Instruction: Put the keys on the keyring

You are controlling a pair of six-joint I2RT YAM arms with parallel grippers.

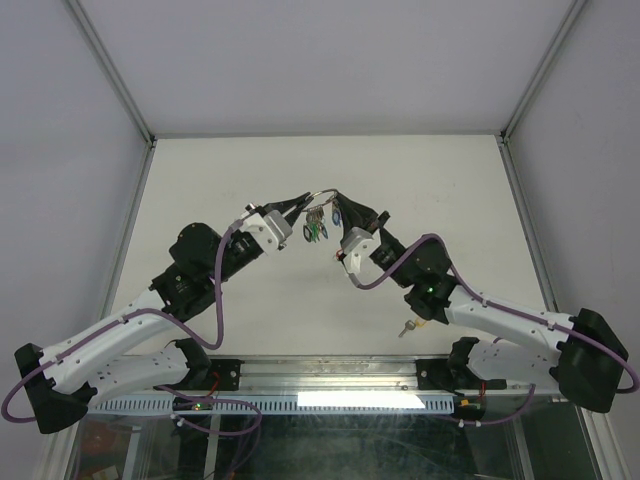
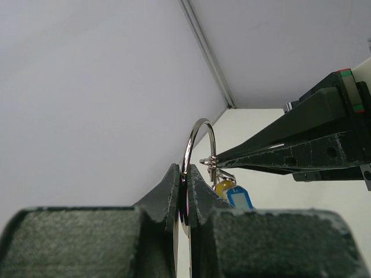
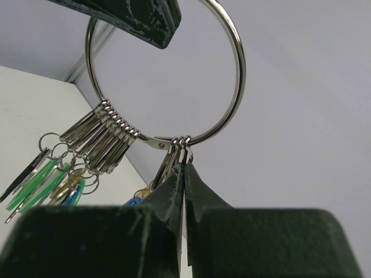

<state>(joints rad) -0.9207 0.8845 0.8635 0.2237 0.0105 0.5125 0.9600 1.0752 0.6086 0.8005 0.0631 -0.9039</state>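
Both grippers meet above the middle of the table (image 1: 200,180), with the keyring (image 1: 318,195) suspended between them, clear of the surface. The left gripper (image 2: 186,174) is clenched on the near arc of the keyring (image 2: 197,139), its fingers pressed flat on either side of the wire. The right gripper (image 3: 184,169) is clenched just under the ring's lowest arc, pinching the wire clips of a few keys (image 3: 87,147) threaded there. The remaining keys hang in a fanned bunch to the left of that grip. The table is plain white and enclosed by pale grey walls (image 1: 330,60) with metal corner posts. A metal rail (image 1: 330,378) runs along its near edge at the arm bases. The overhead view alone shows both arms reaching inward, and a small metallic item (image 1: 405,328) lying on the table beside the right arm, too small to identify. The right wrist view alone resolves the separate clips. The left wrist view shows yellow and blue heads below the right gripper's fingers (image 2: 278,147).
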